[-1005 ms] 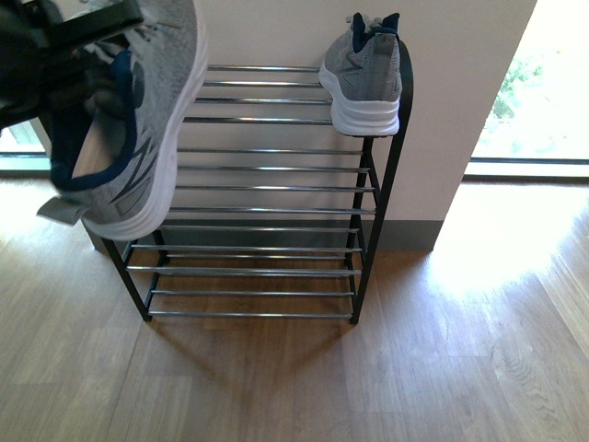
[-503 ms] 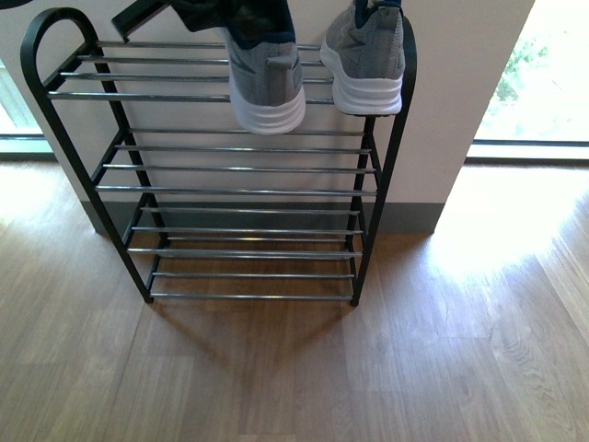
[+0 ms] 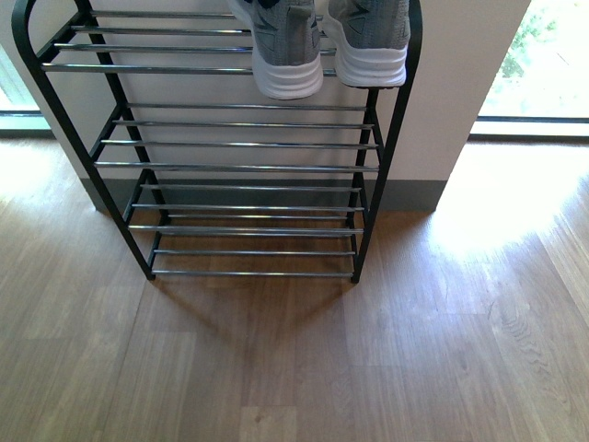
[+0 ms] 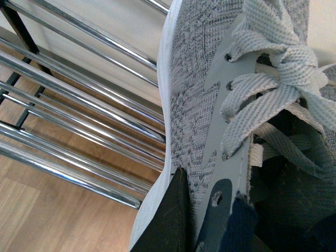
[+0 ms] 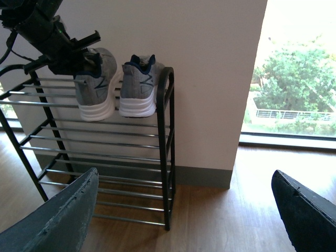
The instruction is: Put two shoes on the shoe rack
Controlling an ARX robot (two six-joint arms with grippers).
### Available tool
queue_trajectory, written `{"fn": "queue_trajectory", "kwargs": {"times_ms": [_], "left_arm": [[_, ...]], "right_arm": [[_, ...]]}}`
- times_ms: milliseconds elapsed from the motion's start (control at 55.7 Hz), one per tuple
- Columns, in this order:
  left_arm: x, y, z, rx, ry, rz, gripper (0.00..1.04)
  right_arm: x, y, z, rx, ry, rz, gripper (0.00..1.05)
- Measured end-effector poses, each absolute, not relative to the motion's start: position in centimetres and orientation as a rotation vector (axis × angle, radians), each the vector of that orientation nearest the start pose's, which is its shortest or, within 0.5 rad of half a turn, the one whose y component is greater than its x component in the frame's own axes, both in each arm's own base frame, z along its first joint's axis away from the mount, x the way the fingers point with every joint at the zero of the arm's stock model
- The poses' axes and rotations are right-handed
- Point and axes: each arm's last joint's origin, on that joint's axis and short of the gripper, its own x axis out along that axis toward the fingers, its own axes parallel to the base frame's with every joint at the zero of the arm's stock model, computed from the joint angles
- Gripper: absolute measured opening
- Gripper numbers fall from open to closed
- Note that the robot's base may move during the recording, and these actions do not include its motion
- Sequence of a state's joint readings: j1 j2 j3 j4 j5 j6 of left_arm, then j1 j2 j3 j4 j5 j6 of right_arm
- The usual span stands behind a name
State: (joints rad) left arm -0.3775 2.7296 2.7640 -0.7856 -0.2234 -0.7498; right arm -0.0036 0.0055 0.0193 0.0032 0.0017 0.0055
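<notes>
Two grey knit shoes with white soles stand side by side at the right end of the shoe rack's [image 3: 390, 138] top tier, heels toward me. The right shoe [image 3: 373, 46] rests free against the frame's curved end. My left gripper [image 4: 215, 220] is shut on the collar of the left shoe [image 3: 287, 57], with one black finger [image 4: 168, 220] outside the knit side [image 4: 194, 100] and the other hidden inside. The right wrist view shows that gripper [image 5: 84, 56] over the held shoe [image 5: 95, 89], beside the other shoe [image 5: 139, 89]. My right gripper [image 5: 184, 210] hangs open above the floor, well short of the rack [image 5: 167, 131].
The rack stands against a white wall [image 3: 460, 92] with a grey skirting board [image 3: 409, 195]. Lower tiers of silver bars [image 3: 248, 166] hold nothing. Wooden floor [image 3: 304, 368] spreads in front. Bright windows [image 5: 299, 79] lie to the right.
The held shoe has travelled from the near left, across to the top tier, and now sits close beside the other shoe. The rack has shifted upward in the front view.
</notes>
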Motion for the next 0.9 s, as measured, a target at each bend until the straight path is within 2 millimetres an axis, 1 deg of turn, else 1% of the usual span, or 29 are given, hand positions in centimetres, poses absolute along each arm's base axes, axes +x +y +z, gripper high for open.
{"fn": "queue_trajectory", "kwargs": {"times_ms": [144,449,467,485,503,521,539,557,574,592,646,664,718,736,772,790,808,862,880,898], "left_arm": [[53.8,-20.7,21.2,-0.464,0.728,0.096,0.01],[53.7,-21.1,21.6,-0.345,0.732,0.014,0.01],[53.7,-21.1,21.6,-0.337,0.733,0.004,0.06],[53.7,-21.1,21.6,-0.337,0.733,0.004,0.06],[53.7,-21.1,21.7,-0.338,0.732,0.002,0.09],[53.7,-21.1,21.8,-0.327,0.73,-0.011,0.17],[53.7,-21.1,21.8,-0.327,0.73,-0.011,0.17],[53.6,-21.2,21.9,-0.322,0.725,-0.016,0.22],[53.6,-21.2,21.9,-0.322,0.725,-0.016,0.22],[53.6,-21.2,22.0,-0.322,0.722,-0.016,0.25],[53.6,-21.3,22.1,-0.304,0.716,-0.019,0.37],[53.6,-21.3,22.1,-0.304,0.716,-0.019,0.37],[53.6,-21.3,22.1,-0.299,0.714,-0.019,0.5],[53.6,-21.3,22.1,-0.295,0.713,-0.017,0.57],[53.6,-21.2,22.1,-0.29,0.713,-0.019,0.65],[53.6,-21.2,22.1,-0.29,0.713,-0.019,0.67],[53.6,-21.2,22.1,-0.29,0.713,-0.019,0.67],[53.6,-21.2,22.3,-0.281,0.706,-0.021,0.78],[53.6,-21.2,22.3,-0.281,0.706,-0.021,0.78],[53.6,-21.2,22.3,-0.28,0.704,-0.022,0.82]], "right_arm": [[9.7,0.0,17.0,0.006,-0.017,-0.006,0.96],[9.7,0.0,17.0,0.006,-0.017,-0.005,0.96],[9.7,0.0,17.0,0.005,-0.017,-0.005,0.96],[9.7,0.0,17.0,0.006,-0.017,-0.005,0.96],[9.7,0.0,17.0,0.005,-0.017,-0.005,0.96],[9.7,0.0,17.0,0.006,-0.017,-0.005,0.96],[9.7,0.0,17.0,0.005,-0.017,-0.005,0.96],[9.7,0.0,17.0,0.005,-0.017,-0.005,0.96],[9.7,0.0,17.0,0.006,-0.017,-0.005,0.96],[9.7,0.0,17.0,0.006,-0.017,-0.005,0.96],[9.7,0.0,17.0,0.006,-0.017,-0.005,0.96],[9.7,0.0,17.0,0.005,-0.017,-0.005,0.96],[9.7,0.0,17.0,0.006,-0.017,-0.005,0.96],[9.7,0.0,17.0,0.006,-0.017,-0.005,0.96],[9.7,0.0,17.0,0.006,-0.017,-0.005,0.96],[9.7,0.0,17.0,0.005,-0.017,-0.005,0.96],[9.7,0.0,17.0,0.005,-0.017,-0.005,0.96],[9.7,0.0,17.0,0.006,-0.017,-0.005,0.96],[9.7,0.0,17.0,0.006,-0.017,-0.005,0.96],[9.7,0.0,17.0,0.006,-0.017,-0.005,0.96]]}}
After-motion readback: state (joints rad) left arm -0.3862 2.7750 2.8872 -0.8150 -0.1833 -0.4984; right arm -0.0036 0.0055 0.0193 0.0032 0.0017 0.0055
